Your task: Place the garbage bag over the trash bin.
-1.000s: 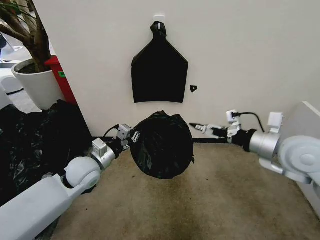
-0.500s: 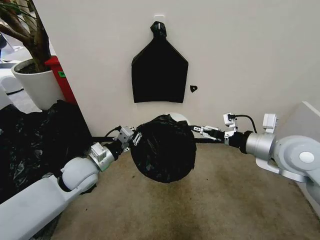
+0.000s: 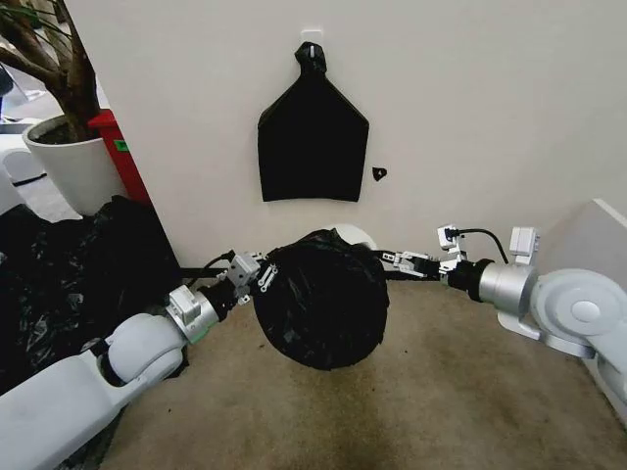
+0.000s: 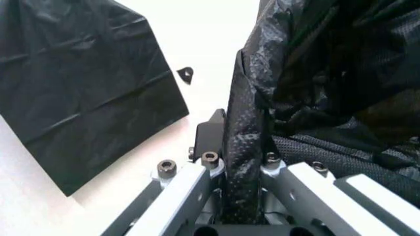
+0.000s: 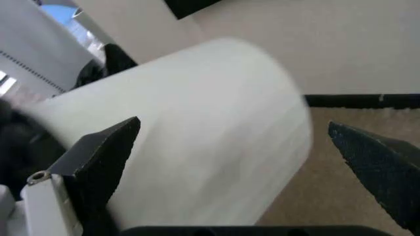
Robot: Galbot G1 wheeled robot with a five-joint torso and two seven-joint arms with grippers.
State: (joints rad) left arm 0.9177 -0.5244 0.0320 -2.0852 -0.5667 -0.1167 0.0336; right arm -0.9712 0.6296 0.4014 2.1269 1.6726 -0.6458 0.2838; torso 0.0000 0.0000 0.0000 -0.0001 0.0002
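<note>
The glossy black garbage bag [image 3: 319,300] hangs ballooned just above the carpet, in front of the wall. My left gripper [image 3: 257,277] is shut on the bag's left edge; in the left wrist view a fold of the garbage bag [image 4: 244,142] is pinched between the fingers [image 4: 210,132]. A bit of the white trash bin [image 3: 356,236] peeks out behind the bag's top right. My right gripper [image 3: 393,261] is at the bag's right side, open. In the right wrist view the trash bin [image 5: 196,147] lies ahead, between the spread fingers [image 5: 98,157].
A flat black bundle [image 3: 312,137] hangs on the wall above. A heap of black sheeting [image 3: 69,274], a white plant pot [image 3: 69,162] and a red box [image 3: 120,147] stand at the left. A white cabinet [image 3: 600,240] is at the right. Brown carpet [image 3: 441,392] spreads in front.
The right gripper has reached leftward to the bag's side. The left gripper and bag shifted a little up and toward me, and the white bin's rim now shows behind the bag.
</note>
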